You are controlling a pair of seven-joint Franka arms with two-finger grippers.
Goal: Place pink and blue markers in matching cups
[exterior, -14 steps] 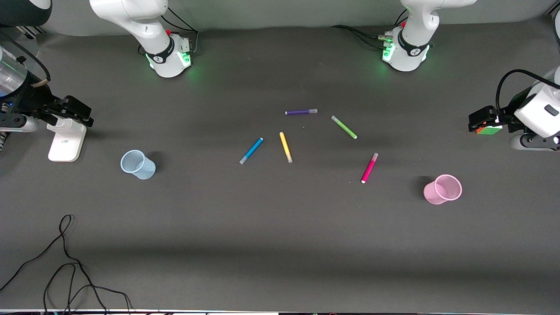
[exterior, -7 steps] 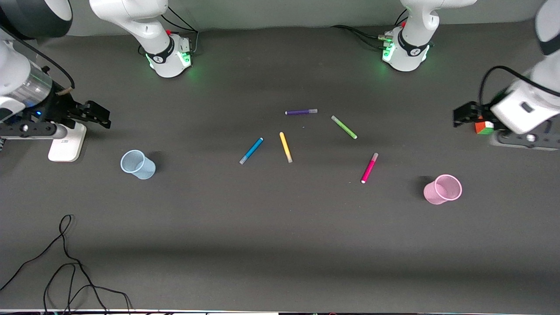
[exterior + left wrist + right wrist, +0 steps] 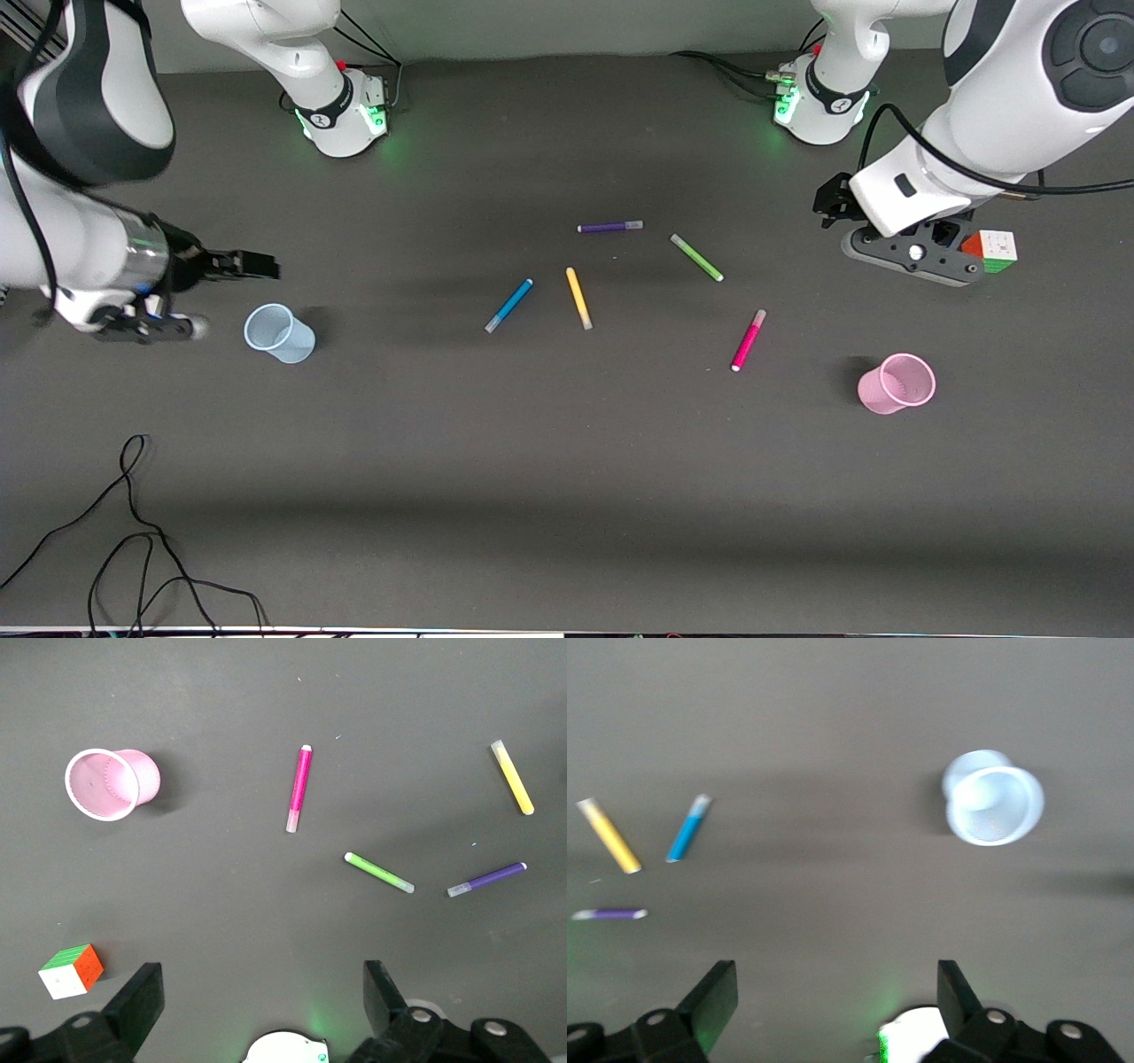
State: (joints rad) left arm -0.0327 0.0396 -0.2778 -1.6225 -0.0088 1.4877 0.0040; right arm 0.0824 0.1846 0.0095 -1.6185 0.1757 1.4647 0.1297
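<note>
Five markers lie loosely grouped at mid-table, none touching another, with bare mat between each. The blue marker (image 3: 509,305) lies flat at the group's edge toward the right arm's end, just beside the yellow marker (image 3: 578,298). The pink marker (image 3: 749,339) lies flat at the group's edge toward the left arm's end, nearest of the five to the front camera. The purple marker (image 3: 609,227) and green marker (image 3: 696,258) lie farther from the camera.

The blue cup (image 3: 280,333) stands upright toward the right arm's end, well apart from the blue marker. The pink cup (image 3: 897,383) stands upright toward the left arm's end, near the pink marker, with open mat around it.

The right gripper (image 3: 252,265) hangs high over the mat beside the blue cup, fingers (image 3: 713,997) spread wide and empty. The left gripper (image 3: 833,206) hangs over bare mat between the green marker and a colour cube (image 3: 992,251), fingers (image 3: 142,1001) spread wide and empty.

A loose cable (image 3: 133,532) lies along the table's near edge, at the right arm's end.
</note>
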